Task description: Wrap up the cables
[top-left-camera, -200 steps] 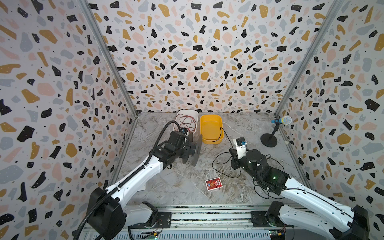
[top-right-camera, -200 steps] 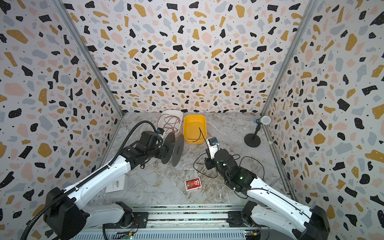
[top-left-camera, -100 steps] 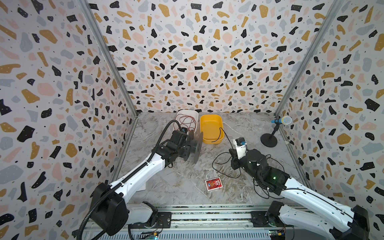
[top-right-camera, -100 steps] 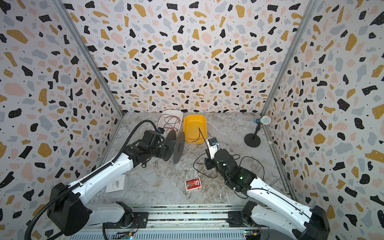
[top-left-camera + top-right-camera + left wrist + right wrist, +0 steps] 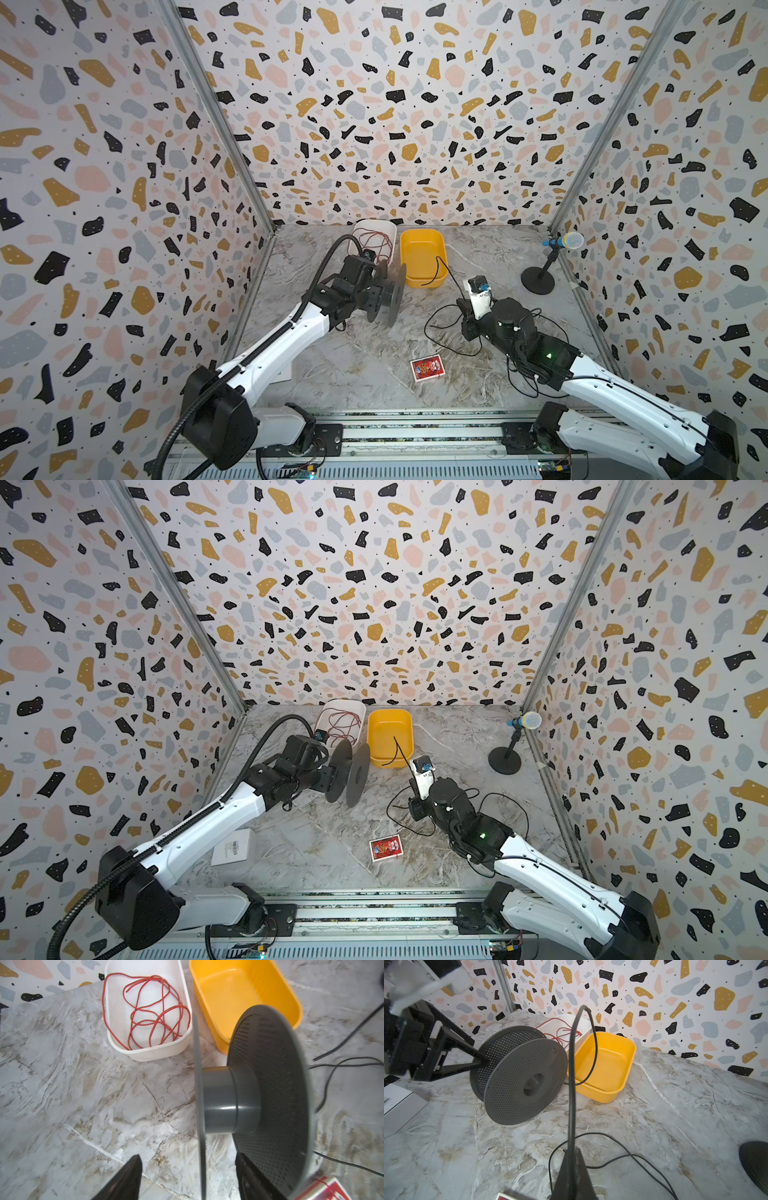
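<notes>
The cable (image 5: 570,1084) is thin, black and fairly stiff. It rises from the right gripper (image 5: 572,1155), whose jaws are pinched together on it. From there it arches over and curls down, with its end near the tub (image 5: 604,1096). The rest lies in loose loops on the table (image 5: 675,1105). The left gripper (image 5: 188,1158) is spread wide, straddling one flange of the spool (image 5: 224,1099), seemingly without touching it.
</notes>
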Motion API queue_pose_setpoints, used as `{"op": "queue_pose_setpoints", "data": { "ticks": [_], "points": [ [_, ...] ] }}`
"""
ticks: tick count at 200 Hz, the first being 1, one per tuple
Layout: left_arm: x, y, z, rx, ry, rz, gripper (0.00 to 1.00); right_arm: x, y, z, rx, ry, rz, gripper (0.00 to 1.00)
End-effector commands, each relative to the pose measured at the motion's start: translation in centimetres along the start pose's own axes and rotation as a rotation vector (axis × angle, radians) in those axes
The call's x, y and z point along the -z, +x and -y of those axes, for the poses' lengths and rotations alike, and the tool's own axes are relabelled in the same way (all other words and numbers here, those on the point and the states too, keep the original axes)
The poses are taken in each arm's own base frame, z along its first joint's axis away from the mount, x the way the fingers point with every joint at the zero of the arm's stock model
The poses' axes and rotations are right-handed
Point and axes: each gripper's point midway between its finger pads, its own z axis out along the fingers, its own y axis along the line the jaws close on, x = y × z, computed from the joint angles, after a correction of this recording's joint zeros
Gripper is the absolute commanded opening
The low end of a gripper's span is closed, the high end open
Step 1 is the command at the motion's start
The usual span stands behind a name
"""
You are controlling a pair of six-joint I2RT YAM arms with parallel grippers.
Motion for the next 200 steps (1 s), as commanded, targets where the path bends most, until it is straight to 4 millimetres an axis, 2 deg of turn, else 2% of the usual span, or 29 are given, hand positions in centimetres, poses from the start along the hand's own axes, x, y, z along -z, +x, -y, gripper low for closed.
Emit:
{"op": "queue_pose_setpoints", "data": {
  "ticks": [1,41,68,100,159,178,200],
  "points": [
    [3.6,-3.4,2.1,-0.037,0.139,0.163,0.80,1.5,-3.5,-1.3,0.057,-0.082,0.049,0.00],
    [6.8,-4.7,4.1,-0.106,0.273,0.286,0.83,3.2,-5.6,-4.0,0.090,-0.241,0.036,0.00],
    [9.7,-6.2,5.8,-0.124,0.391,0.416,0.84,4.3,-6.6,-5.9,0.090,-0.359,0.046,0.00],
    [11.9,-7.6,6.2,-0.162,0.420,0.529,0.82,5.7,-7.6,-8.3,0.100,-0.510,0.052,0.00],
    [12.5,-8.4,7.2,-0.163,0.481,0.562,0.73,7.6,-8.3,-11.2,0.108,-0.712,0.078,0.00],
    [12.7,-8.7,7.3,-0.156,0.490,0.579,0.66,7.8,-8.2,-11.9,0.111,-0.760,0.084,0.00],
    [12.7,-8.6,7.3,-0.166,0.488,0.572,0.50,7.4,-8.0,-11.8,0.105,-0.762,0.084,0.00]
  ]
}}
